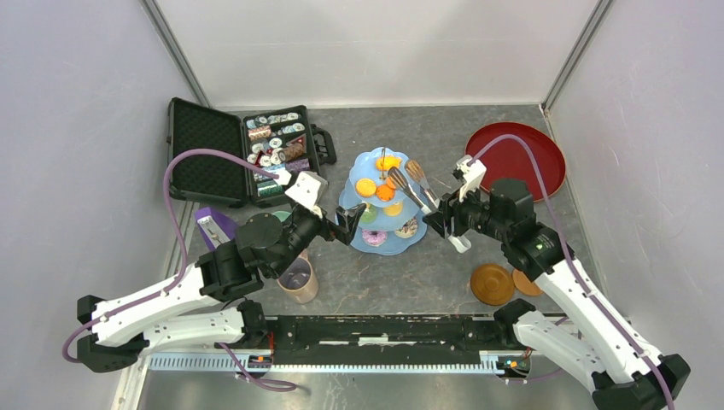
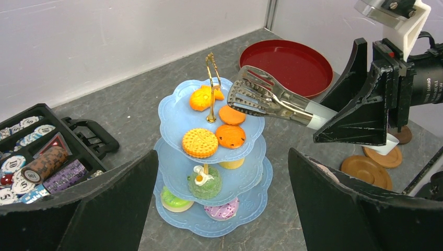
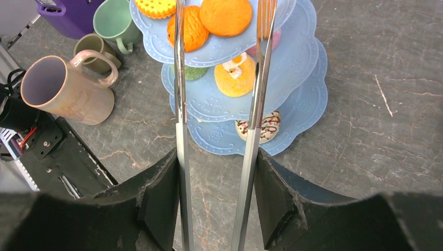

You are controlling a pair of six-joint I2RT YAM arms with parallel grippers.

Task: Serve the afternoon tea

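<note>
**Right arm holds tongs over the top tier of the cake stand**

Cake stand [image 2: 175, 112] is upright mid-table with its long axis vertical. It has three pale-blue scalloped tiers widening downward and a gold loop handle [image 2: 211, 73] on top. Top tier carries orange biscuits [image 2: 230, 136] plus a yellow one; small cakes and donuts [image 3: 269, 125] sit on the lower tiers.

Right gripper [image 1: 434, 220] is clamped on metal tongs [image 2: 264, 99], whose arms lie against its fingers. In the top view the tongs' long axis runs from the gripper up-left. The slotted heads sit over the top tier just beside the handle, arms parted (contact with a biscuit: can't tell). Left gripper [image 1: 352, 224] is released, fingers wide with nothing between them, at the stand's left edge and pointing at it.

Left of the stand is crowded: tan mug [image 3: 62, 91] front-left, olive cup [image 3: 94, 47], green cup [image 3: 112, 23] and a purple container [image 3: 73, 13]. Brown coasters [image 1: 493, 284] lie front-right, well apart from the stand, with bare tabletop [image 1: 401, 282] between. Round red tray [image 1: 516, 158] is at far right. Open black case [image 1: 243, 154] is at far left, its carry handle near the stand.

The surface is grey and stone-look, with white walls on three sides.
</note>
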